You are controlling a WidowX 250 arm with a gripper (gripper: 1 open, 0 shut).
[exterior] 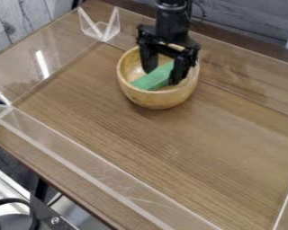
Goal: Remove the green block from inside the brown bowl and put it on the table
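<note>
The brown bowl (157, 92) stands on the table (158, 153) toward the back, slightly right of centre. Inside it lies the green block (157, 78), partly covered by the fingers. My black gripper (165, 69) points straight down into the bowl and is open, with one finger on each side of the block. I cannot tell whether the fingertips touch the block.
Low clear acrylic walls (39, 67) edge the table on all sides. A clear acrylic stand (100, 24) sits at the back left, just outside the wall. Bare wood-grain surface spreads in front of and to the right of the bowl.
</note>
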